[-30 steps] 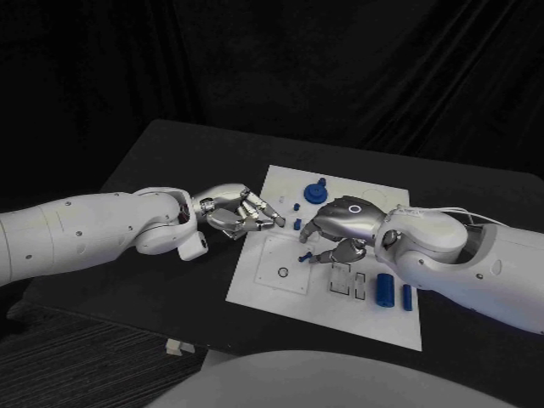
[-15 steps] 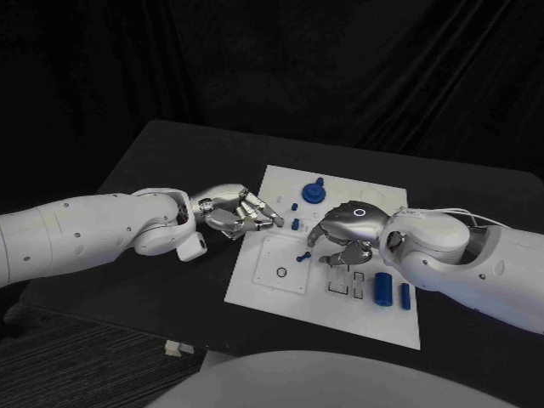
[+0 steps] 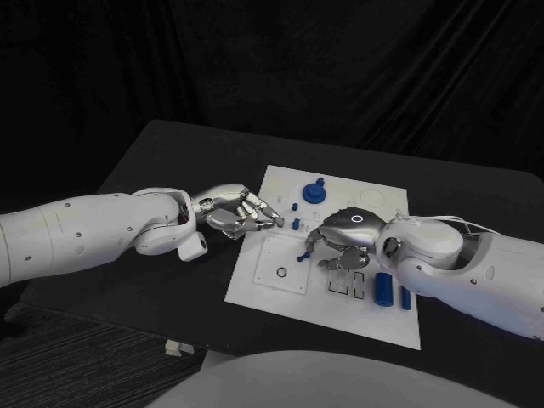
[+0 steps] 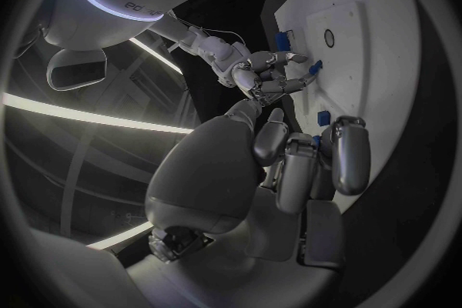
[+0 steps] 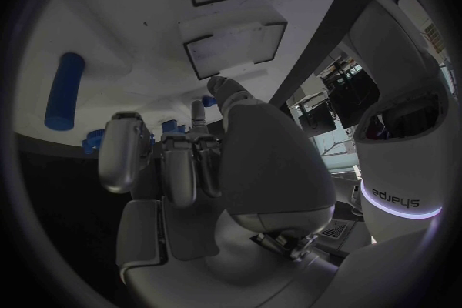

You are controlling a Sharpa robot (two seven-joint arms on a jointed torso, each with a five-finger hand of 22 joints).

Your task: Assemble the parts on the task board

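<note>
While left hand (image 3: pixel 238 211) hovers curled, empty, by task board (image 3: pixel 382 325), can't tell right hand's (image 3: pixel 342 236) grip.

My hands are silver, the left hand (image 3: pixel 238 212) and right hand (image 3: pixel 342 234) alike, on white arms. The task board (image 3: pixel 272 280) is white on the black table (image 3: pixel 174 153), its parts blue: a blue cylinder (image 3: pixel 382 289) at five o'clock.
</note>
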